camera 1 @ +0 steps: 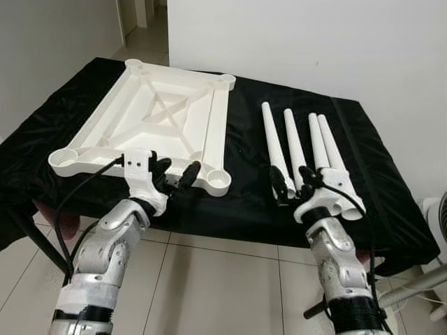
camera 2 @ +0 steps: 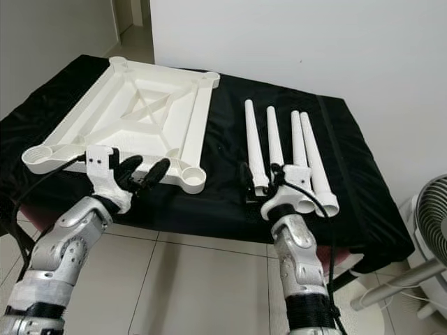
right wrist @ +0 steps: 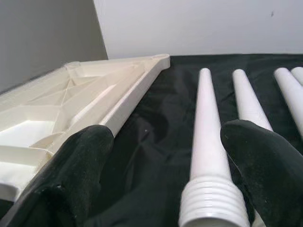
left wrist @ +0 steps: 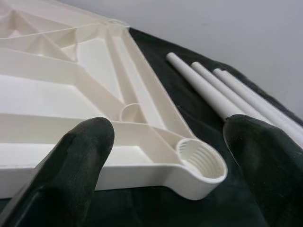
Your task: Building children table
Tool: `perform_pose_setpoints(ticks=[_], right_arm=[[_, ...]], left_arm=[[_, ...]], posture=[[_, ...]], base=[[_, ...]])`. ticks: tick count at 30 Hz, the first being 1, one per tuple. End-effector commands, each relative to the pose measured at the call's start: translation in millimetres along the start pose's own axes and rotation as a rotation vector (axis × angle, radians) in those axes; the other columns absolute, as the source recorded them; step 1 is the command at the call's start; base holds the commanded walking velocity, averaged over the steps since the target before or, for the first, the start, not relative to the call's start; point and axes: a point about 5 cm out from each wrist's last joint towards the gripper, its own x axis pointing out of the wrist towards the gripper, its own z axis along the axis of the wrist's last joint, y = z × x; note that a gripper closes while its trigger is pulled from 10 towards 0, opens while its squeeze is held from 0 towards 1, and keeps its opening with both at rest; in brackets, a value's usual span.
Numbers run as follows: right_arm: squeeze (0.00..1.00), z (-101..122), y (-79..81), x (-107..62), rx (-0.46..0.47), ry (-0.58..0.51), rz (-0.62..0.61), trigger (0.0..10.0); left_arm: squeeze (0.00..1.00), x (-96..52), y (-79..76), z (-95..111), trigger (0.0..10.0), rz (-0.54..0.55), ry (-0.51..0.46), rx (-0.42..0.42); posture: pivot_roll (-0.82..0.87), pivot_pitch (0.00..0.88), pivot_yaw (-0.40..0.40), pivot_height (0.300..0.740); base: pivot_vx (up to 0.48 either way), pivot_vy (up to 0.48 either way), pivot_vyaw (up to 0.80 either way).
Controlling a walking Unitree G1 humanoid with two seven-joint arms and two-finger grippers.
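Observation:
A white children's table top [camera 1: 157, 115] lies upside down on the left of the black-draped table, ribs up, with a threaded socket [left wrist: 201, 161] at its near right corner. Several white tapered legs [camera 1: 302, 143] lie side by side to its right, threaded ends toward me. My left gripper [camera 1: 177, 169] is open at the top's front edge, just left of that socket. My right gripper [camera 1: 292, 179] is open, its fingers either side of the threaded near end of the leftmost leg [right wrist: 208, 142], not closed on it.
The black cloth [camera 1: 248, 202] hangs over the table's front edge above a tiled floor [camera 1: 223, 279]. A white wall stands close behind. A fan [camera 2: 429, 216] is at the right. A black cable runs along my left arm.

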Motion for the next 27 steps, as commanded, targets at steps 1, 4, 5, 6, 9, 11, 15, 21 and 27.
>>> perform_pose_setpoints(ticks=[1, 4, 5, 6, 9, 11, 15, 21, 27], right_arm=[[0.00, -4.6, -13.5, 2.5, -0.044, 0.016, -0.091, 10.0], [0.00, -6.6, -26.2, 4.4, -0.062, 0.027, -0.144, 10.0], [0.00, -6.7, -31.2, 5.8, -0.070, 0.029, -0.157, 10.0], [0.00, -6.7, -31.2, 5.8, -0.070, 0.029, -0.157, 10.0], [0.00, -6.0, -41.7, 10.3, -0.092, 0.039, -0.192, 10.0], [0.00, -5.8, -45.6, 12.2, -0.103, 0.048, -0.215, 10.0], [0.00, -5.7, -45.2, 12.1, -0.101, 0.036, -0.211, 10.0], [0.00, -10.8, -53.2, 9.7, -0.131, 0.057, -0.247, 10.0], [0.00, -13.6, -55.7, 8.5, -0.140, 0.059, -0.257, 10.0]], left_arm=[[0.00, 4.6, -5.5, -9.2, 10.0, 0.003, 0.026, 0.045], [0.00, 4.8, -14.0, -17.4, 10.0, -0.032, 0.058, 0.013], [0.00, 5.0, -19.0, -20.6, 10.0, -0.048, 0.067, 0.001], [0.00, 5.0, -19.0, -20.6, 10.0, -0.048, 0.067, 0.001], [0.00, 3.8, -28.9, -24.3, 10.0, -0.070, 0.077, 0.082], [0.00, 2.1, -28.2, -25.1, 10.0, -0.064, 0.077, 0.129], [0.00, -1.0, -23.5, -28.4, 10.0, -0.060, 0.092, 0.174], [0.00, -13.3, -10.3, -36.4, 10.0, -0.078, 0.161, 0.262], [0.00, 12.8, -23.2, -31.9, 10.0, 0.069, 0.117, 0.112]], posture=[[0.01, 0.000, -0.090, 0.740], [0.01, 0.008, -0.086, 0.740], [0.01, 0.008, -0.086, 0.740], [0.01, 0.008, -0.086, 0.740], [0.00, 0.022, -0.075, 0.740], [0.00, 0.025, -0.075, 0.740], [0.00, 0.033, -0.072, 0.740], [0.00, 0.051, -0.064, 0.740], [0.00, 0.048, -0.071, 0.740]], base=[[0.000, 0.000, 0.00], [0.000, 0.000, 0.00], [0.000, 0.000, 0.00], [0.000, 0.000, 0.00], [0.000, 0.000, 0.00], [0.000, 0.000, 0.00], [0.000, 0.000, 0.00], [0.000, 0.000, 0.00], [0.000, 0.000, 0.00]])
